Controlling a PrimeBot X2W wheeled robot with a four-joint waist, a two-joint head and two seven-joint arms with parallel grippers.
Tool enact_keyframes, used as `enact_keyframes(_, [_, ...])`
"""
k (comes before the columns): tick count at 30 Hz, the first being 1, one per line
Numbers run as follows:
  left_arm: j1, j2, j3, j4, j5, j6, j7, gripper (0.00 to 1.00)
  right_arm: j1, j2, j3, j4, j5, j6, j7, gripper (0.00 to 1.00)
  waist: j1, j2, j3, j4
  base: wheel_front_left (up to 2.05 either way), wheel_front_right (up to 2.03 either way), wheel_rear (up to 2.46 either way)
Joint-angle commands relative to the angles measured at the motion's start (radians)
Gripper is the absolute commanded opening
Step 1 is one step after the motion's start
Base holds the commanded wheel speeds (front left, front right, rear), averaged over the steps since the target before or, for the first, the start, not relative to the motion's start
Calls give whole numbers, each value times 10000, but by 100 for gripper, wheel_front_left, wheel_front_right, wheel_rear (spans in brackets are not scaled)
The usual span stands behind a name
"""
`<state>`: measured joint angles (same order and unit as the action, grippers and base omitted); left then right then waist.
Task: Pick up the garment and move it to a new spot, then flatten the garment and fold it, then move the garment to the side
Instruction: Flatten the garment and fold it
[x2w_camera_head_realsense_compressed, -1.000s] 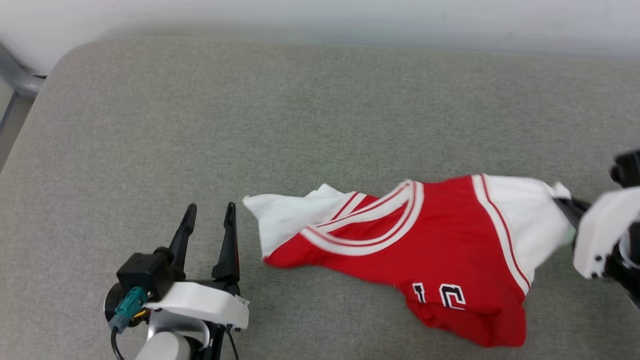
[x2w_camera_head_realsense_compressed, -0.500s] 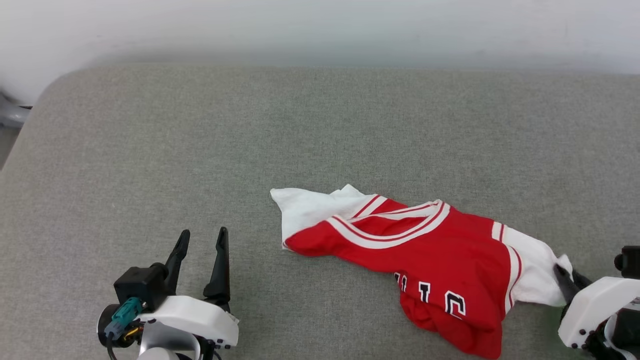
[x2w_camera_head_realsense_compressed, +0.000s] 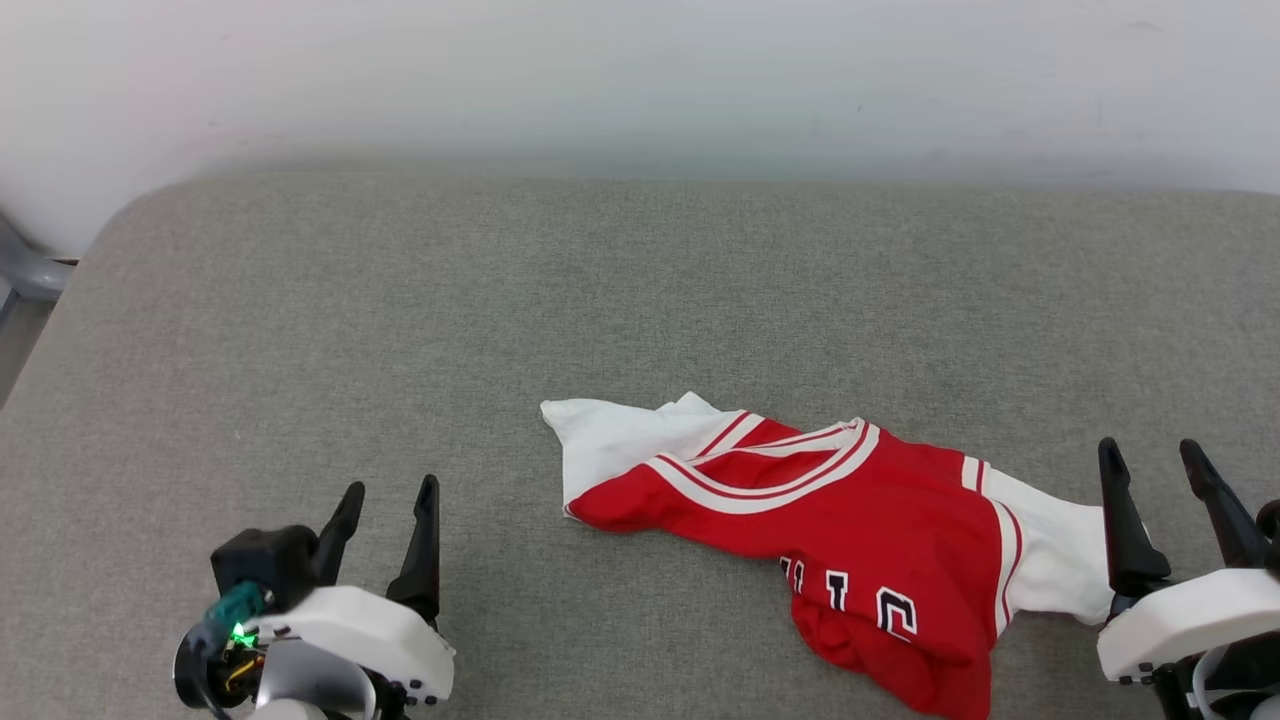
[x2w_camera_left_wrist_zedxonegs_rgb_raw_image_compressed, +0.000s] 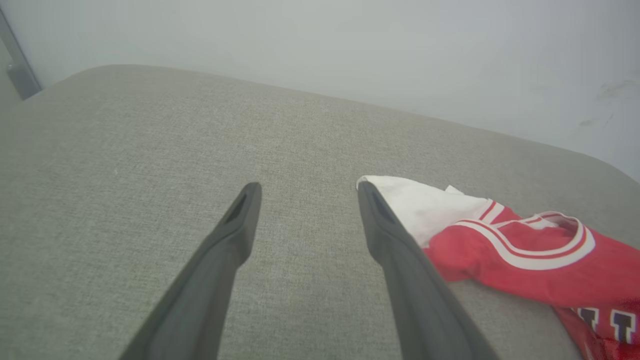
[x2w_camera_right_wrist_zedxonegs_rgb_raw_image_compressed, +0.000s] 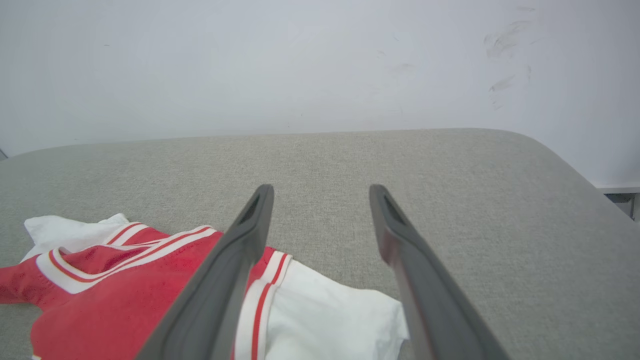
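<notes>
Right gripper stands with its two dark fingers spread wide and nothing between them, low at the right edge of the head view. The left gripper is likewise spread and empty at the lower left, well apart from the cloth.

The garment lies crumpled on the surface, right of centre and towards the near edge. Its red body is bunched, with the striped neckline facing up and dark, white-outlined letters showing on a fold near the bottom. One white sleeve points left towards the left gripper. The other white sleeve ends just beside the right gripper's inner finger, and I cannot tell whether they touch. In the right wrist view the garment lies under and left of the right gripper, with the white sleeve reaching into the gap below the fingers. In the left wrist view the garment lies to the right of the left gripper.

Around the garment spreads a grey woven cushion with rounded corners, bare apart from the shirt. A pale wall rises behind it, with faint scuff marks on it. A grey metal bar shows beyond the cushion's left corner.
</notes>
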<state>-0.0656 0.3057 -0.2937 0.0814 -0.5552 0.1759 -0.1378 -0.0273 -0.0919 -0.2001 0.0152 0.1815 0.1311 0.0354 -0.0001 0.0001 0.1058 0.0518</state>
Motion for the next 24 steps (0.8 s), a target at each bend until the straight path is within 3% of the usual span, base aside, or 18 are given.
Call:
enact_keyframes(1, [-144,84,-20,-49,-128,-13,272,100,215,101,81,-247,-140,-9,-128,100,1,-1,-24,-19,0,0,0])
enact_keyframes(13, [-2425,852,-453,30,-1475,-890,4431,100,571,414,1230,-2125,-628,-7,-194,100,1,-1,718,-601,0,0,0])
enact_keyframes(24, [-4669,1079,-1600,1373,-1671,-1718,7357,100,58,431,1609,-2159,-184,-9,-373,100,1,-1,1911,-1233,0,0,0])
